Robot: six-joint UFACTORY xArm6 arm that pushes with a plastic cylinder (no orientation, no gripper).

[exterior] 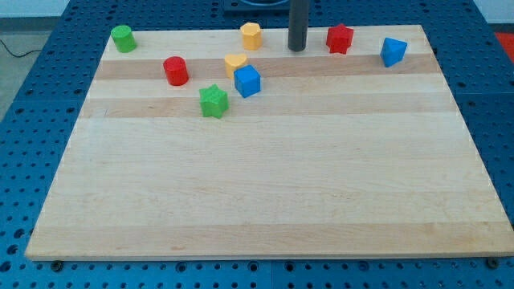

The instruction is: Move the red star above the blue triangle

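The red star [340,38] lies near the view's top edge of the wooden board, right of centre. The blue triangle [393,51] lies to its right, slightly lower, a short gap apart. My tip [297,49] stands on the board just left of the red star, a small gap between them, and right of the yellow hexagon [251,35].
A yellow heart [234,63] touches a blue cube [247,81] left of centre. A green star [214,101] lies below them. A red cylinder [175,71] and a green cylinder [122,38] lie further left. The board's top edge [201,30] runs close behind the blocks.
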